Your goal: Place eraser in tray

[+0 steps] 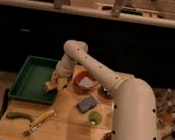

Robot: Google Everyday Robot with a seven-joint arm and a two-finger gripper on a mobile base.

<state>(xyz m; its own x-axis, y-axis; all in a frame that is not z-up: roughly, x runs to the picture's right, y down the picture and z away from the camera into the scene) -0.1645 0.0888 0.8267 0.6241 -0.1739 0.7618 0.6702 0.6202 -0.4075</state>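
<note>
The arm is reaching from the lower right of the frame up to centre, then bending down to the gripper (pixel 54 84), which is hanging at the right rim of the tray (pixel 20 92), left of centre. A small tan block, judged to be the eraser (pixel 51 87), is sitting at the fingertips, over the rim where the tray meets the wooden table (pixel 66 126). Whether the pincer is clamping the block or only touching it cannot be told.

Step in hand, as judged: carrying the eraser over the rim and releasing it inside.

Procedure:
- Be moving the gripper leftward until the block is lying clearly over the green floor, not over the rim.
- Be lowering close to the floor before opening, so the block is not bouncing out.
- Be keeping the wrist clear of the orange bowl (pixel 85 81) just to the right.

The blue-grey rectangle (pixel 87 104), the small green cup (pixel 94 118) and the yellow-handled brush (pixel 40 121) are lying lower in the frame, apart from the path.
</note>
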